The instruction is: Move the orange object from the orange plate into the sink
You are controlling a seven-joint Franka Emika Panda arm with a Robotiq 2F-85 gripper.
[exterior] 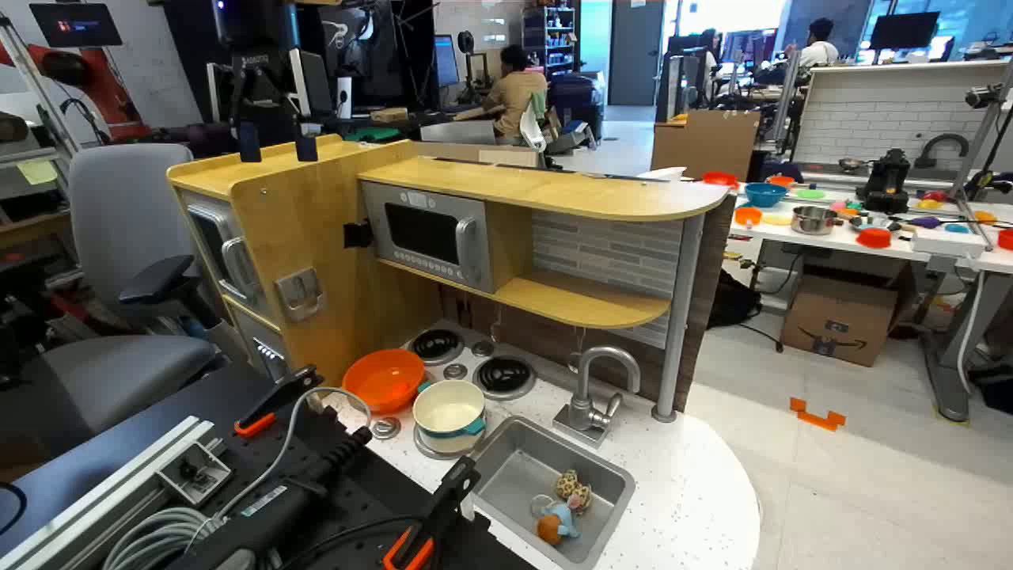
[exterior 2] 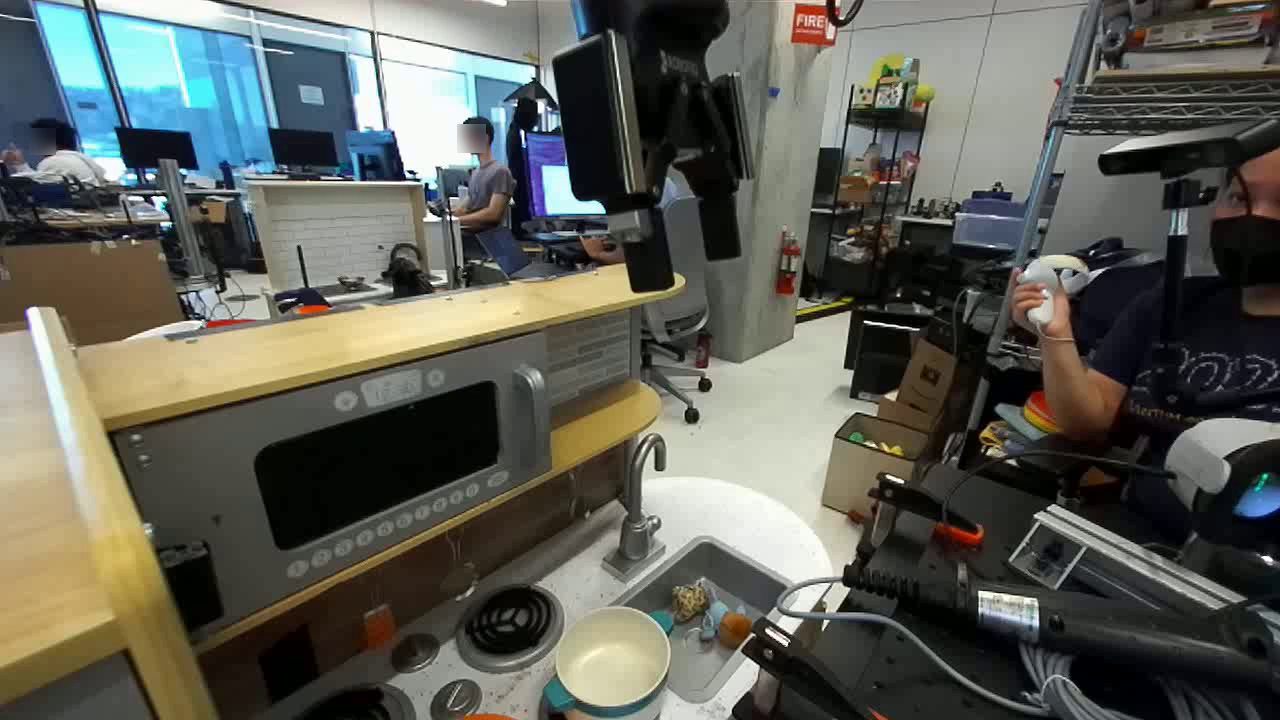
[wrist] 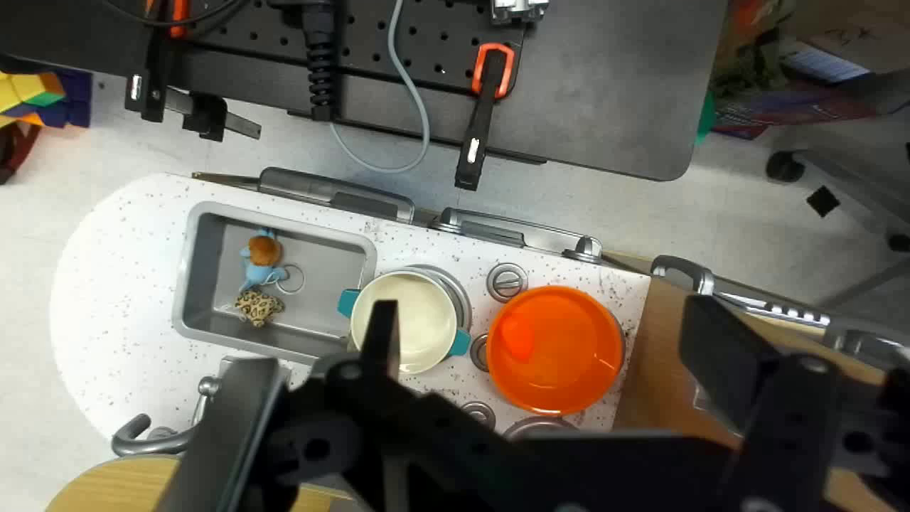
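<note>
The orange plate [wrist: 569,363] is a round, bowl-like dish on the white counter in the wrist view. It also shows in an exterior view [exterior: 368,386]. The small orange object [wrist: 517,334] lies inside it, towards the side nearer the pot, and shows faintly in an exterior view [exterior: 404,388]. The grey sink [wrist: 323,267] is past the pot and shows in both exterior views [exterior: 506,471] [exterior 2: 692,668]. My gripper [wrist: 542,307] is open and empty, with its fingers wide apart. In both exterior views [exterior: 278,144] [exterior 2: 688,250] it hangs high above the counter.
A cream pot [wrist: 405,320] with teal handles stands between plate and sink. Two soft toys [wrist: 261,259] [wrist: 259,307] lie in the sink. A faucet [exterior: 586,388] rises behind it. The microwave box [exterior: 427,229] and wooden shelf [exterior: 546,186] overhang the counter's back.
</note>
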